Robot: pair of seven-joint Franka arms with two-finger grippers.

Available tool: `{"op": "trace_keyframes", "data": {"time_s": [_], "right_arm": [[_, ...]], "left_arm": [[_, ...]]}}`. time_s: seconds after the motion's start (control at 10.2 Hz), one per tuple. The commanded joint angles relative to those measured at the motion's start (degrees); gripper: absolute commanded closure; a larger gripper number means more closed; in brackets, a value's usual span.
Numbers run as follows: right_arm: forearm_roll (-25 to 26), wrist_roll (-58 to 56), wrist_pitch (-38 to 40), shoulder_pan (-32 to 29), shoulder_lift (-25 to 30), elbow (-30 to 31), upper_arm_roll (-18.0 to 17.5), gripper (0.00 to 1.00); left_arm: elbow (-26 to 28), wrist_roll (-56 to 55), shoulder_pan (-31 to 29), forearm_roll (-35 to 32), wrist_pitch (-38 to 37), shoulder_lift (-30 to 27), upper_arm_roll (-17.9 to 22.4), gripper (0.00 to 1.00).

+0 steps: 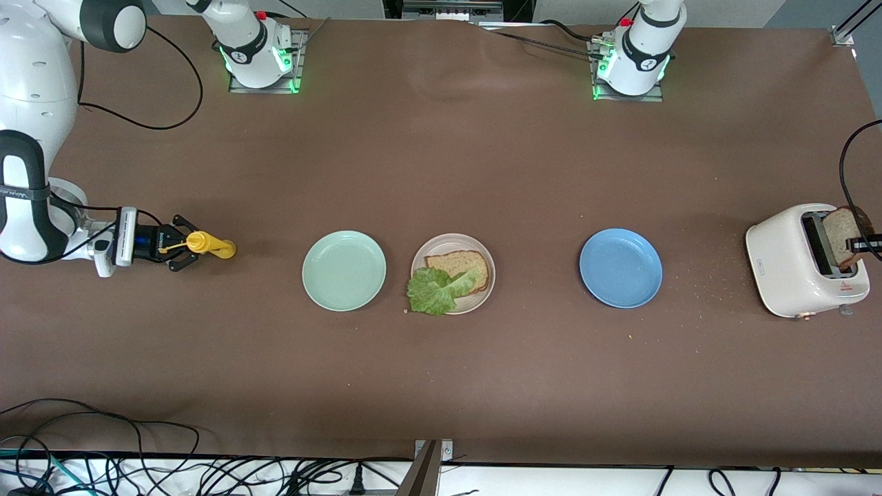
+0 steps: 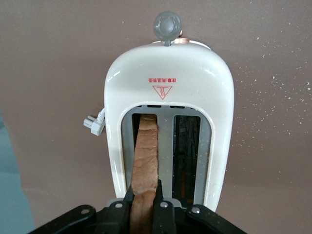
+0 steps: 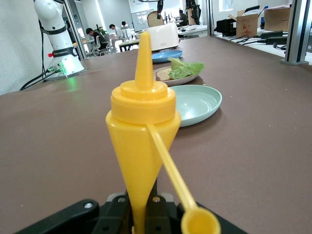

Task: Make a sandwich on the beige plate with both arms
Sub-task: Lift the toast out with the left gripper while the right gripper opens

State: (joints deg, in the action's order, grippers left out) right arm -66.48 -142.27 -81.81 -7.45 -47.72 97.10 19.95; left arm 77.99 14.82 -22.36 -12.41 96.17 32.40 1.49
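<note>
The beige plate sits mid-table and holds one brown bread slice with a green lettuce leaf lapping over its edge; both show far off in the right wrist view. My left gripper is over the white toaster and is shut on the second bread slice, which stands partly in one slot. My right gripper is at the right arm's end of the table, low over it, shut on a yellow squeeze bottle, which it holds upright.
A mint-green plate lies beside the beige plate toward the right arm's end. A blue plate lies toward the left arm's end. Crumbs are scattered between the blue plate and the toaster. Cables run along the table edge nearest the front camera.
</note>
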Motion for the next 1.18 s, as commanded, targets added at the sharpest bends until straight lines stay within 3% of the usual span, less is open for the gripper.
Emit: {"op": "trace_keyframes", "data": {"time_s": [0.0, 0.3, 0.39, 0.49, 0.59, 0.79, 0.98, 1.08], "right_arm": [[-1.80, -1.60, 1.66, -1.60, -2.10, -2.17, -0.96, 1.00], [-1.81, -1.43, 1.66, -1.60, -2.11, -2.17, -0.96, 0.97], [-1.81, -1.43, 1.66, -1.60, -2.11, -2.17, -0.96, 0.70], [-1.81, -1.43, 1.75, -1.60, -2.11, -2.17, -0.96, 0.63], [-1.89, -1.43, 1.75, -1.69, -2.11, -2.17, -0.96, 0.46], [-1.81, -1.43, 1.75, -1.69, -2.11, -2.17, -0.96, 0.45], [-1.63, -0.90, 1.75, -2.48, -2.02, -2.35, -0.88, 0.45], [-1.02, -0.90, 1.75, -3.44, -2.02, -2.35, -0.79, 0.45]], "left_arm": [[-4.23, 1.09, 0.47, -0.59, -6.23, -0.93, -0.26, 1.00], [-10.38, 1.44, 1.96, 0.10, -13.18, -0.93, -0.61, 1.00], [-11.88, 1.44, 2.49, 0.20, -15.11, -0.93, -1.49, 1.00], [-14.68, 1.44, 3.54, 0.20, -17.74, -0.93, -1.84, 1.00], [-16.45, 1.44, 5.64, 2.20, -19.86, -0.93, -1.93, 1.00], [-15.68, 0.47, 6.71, 21.36, -20.93, -0.50, -1.49, 1.00], [-14.72, -1.18, 8.37, 34.76, -20.93, 1.78, -1.84, 1.00], [-14.19, -5.46, 11.95, 40.57, -20.76, 3.27, -1.85, 1.00]]}}
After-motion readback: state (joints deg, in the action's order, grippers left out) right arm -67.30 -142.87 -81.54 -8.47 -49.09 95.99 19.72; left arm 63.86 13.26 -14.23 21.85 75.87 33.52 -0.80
